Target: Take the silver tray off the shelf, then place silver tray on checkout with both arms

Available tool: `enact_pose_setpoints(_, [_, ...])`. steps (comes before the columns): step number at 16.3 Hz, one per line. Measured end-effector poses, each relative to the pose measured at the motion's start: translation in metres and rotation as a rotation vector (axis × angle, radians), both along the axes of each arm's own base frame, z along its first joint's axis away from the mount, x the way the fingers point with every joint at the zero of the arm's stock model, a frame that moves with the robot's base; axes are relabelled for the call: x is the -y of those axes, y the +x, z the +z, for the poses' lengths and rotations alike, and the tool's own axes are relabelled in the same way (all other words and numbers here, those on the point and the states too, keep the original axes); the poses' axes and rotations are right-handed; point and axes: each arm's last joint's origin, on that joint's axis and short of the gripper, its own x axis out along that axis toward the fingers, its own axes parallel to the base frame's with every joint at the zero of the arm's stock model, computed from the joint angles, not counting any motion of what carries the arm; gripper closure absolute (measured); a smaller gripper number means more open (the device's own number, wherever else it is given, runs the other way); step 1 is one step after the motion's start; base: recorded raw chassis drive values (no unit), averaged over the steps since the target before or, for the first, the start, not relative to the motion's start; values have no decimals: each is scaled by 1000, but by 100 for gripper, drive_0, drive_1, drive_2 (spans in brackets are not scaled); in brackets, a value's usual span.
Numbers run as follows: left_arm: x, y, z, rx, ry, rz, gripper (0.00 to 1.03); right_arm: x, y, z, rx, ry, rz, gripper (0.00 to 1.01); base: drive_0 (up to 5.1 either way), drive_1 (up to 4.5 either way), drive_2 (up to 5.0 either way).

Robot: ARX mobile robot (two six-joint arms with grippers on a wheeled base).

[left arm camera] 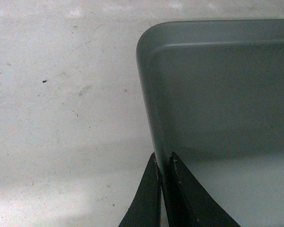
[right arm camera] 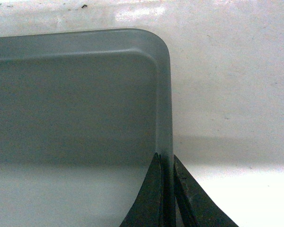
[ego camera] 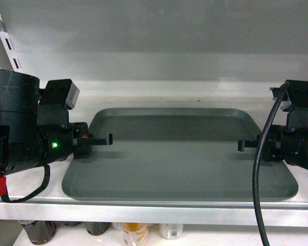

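Pinching the tray's (ego camera: 179,156) short rims, one each: my left claw (left arm camera: 164,176) and right claw (right arm camera: 165,172) are nearly shut, a finger either side. Tray is lying flat on the shelf (ego camera: 154,210), long axis spanning between my claws, both equally near.

No readable text, label, brand, number or sign appears in any view. The bottles (ego camera: 133,233) below the shelf (ego camera: 154,210) carry labels, but these are cut off and too blurred to read.
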Motion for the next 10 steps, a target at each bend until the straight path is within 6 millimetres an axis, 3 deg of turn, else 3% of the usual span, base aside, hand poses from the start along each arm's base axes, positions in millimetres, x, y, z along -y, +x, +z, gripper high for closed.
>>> enact_pose_setpoints(4, [2,-6,10,-2,41,-4,99,-3,-5,21,16,-12,0,98,0,0,0])
enact_pose_setpoints(10, [2,-24,50,43,75,-8,99,-6,-18,50,37,-11,11,98,0,0,0])
